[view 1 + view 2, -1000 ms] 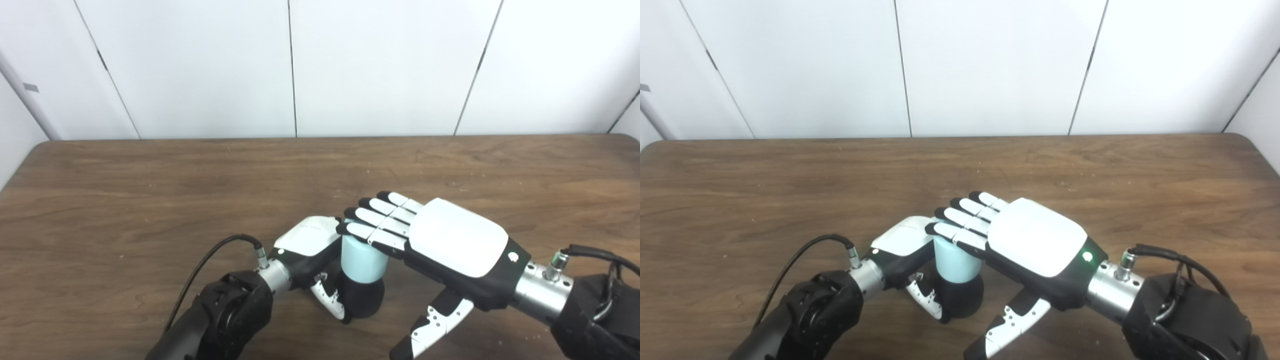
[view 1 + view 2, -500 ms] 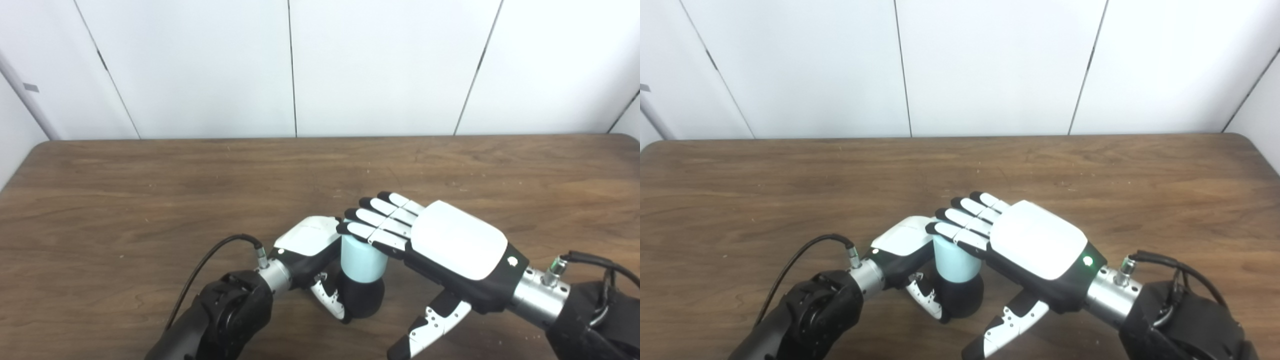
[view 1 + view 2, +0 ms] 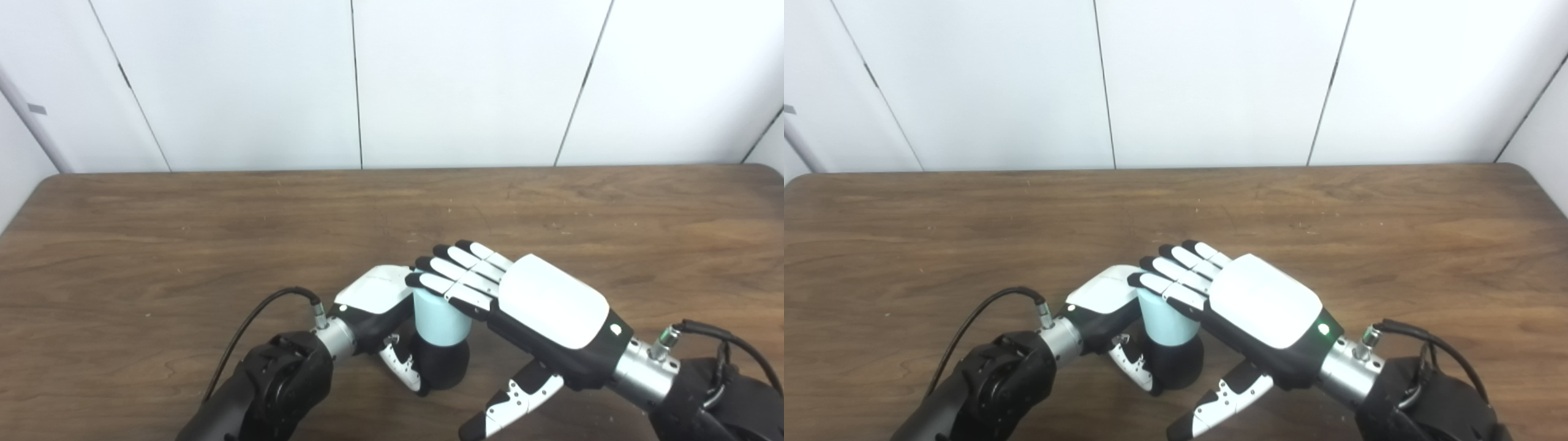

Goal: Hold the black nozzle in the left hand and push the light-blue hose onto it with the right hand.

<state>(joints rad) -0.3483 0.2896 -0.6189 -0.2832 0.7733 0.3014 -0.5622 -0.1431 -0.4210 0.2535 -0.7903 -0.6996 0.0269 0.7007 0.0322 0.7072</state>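
On a brown wooden table in front of white wall panels, the robot's left hand wraps around a black nozzle standing upright, its thumb curled against the nozzle's near side. A short light-blue hose sits on top of the nozzle, and the right hand lies flat across the hose's upper end, palm down, fingers straight and side by side, thumb hanging free below. A black cable loops from the left wrist.
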